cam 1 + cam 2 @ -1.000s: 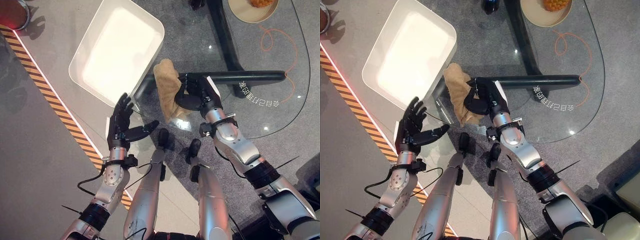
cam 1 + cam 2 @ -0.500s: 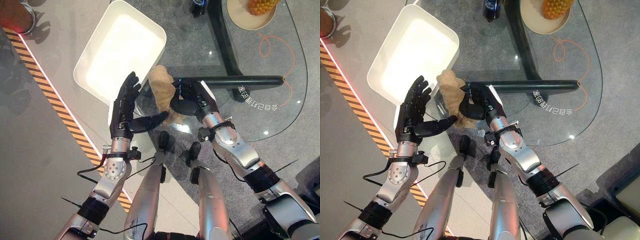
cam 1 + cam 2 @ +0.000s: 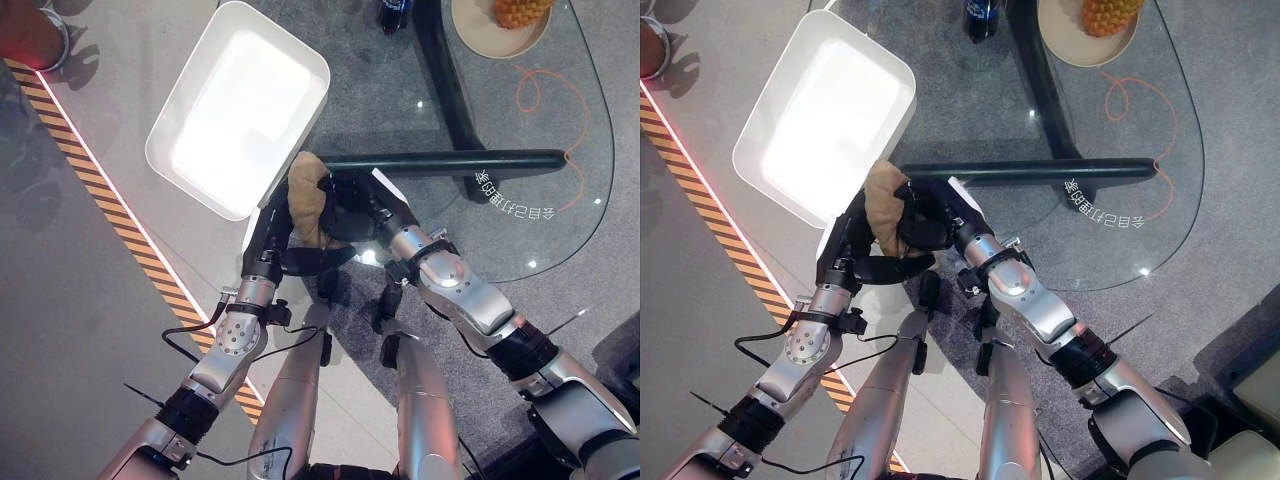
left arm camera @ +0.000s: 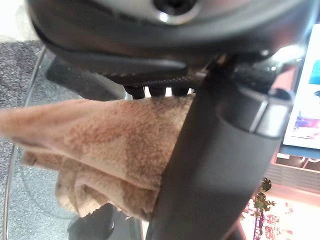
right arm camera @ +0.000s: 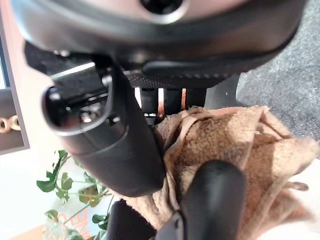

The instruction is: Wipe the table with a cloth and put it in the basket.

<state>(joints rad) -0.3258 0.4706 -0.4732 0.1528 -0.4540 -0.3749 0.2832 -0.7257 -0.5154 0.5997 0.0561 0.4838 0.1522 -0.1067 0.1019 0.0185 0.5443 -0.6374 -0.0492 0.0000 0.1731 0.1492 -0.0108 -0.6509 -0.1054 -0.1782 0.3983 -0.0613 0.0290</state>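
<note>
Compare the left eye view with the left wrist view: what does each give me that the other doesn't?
Only the left eye view: the white basket just past the two hands, the glass table, the plate with fruit at its far end, and the right robot hand meeting the left over the cloth. Only the left wrist view: close up, the left thumb pressed across the cloth's folds. Both share the tan cloth and the left robot hand open against it.
</note>
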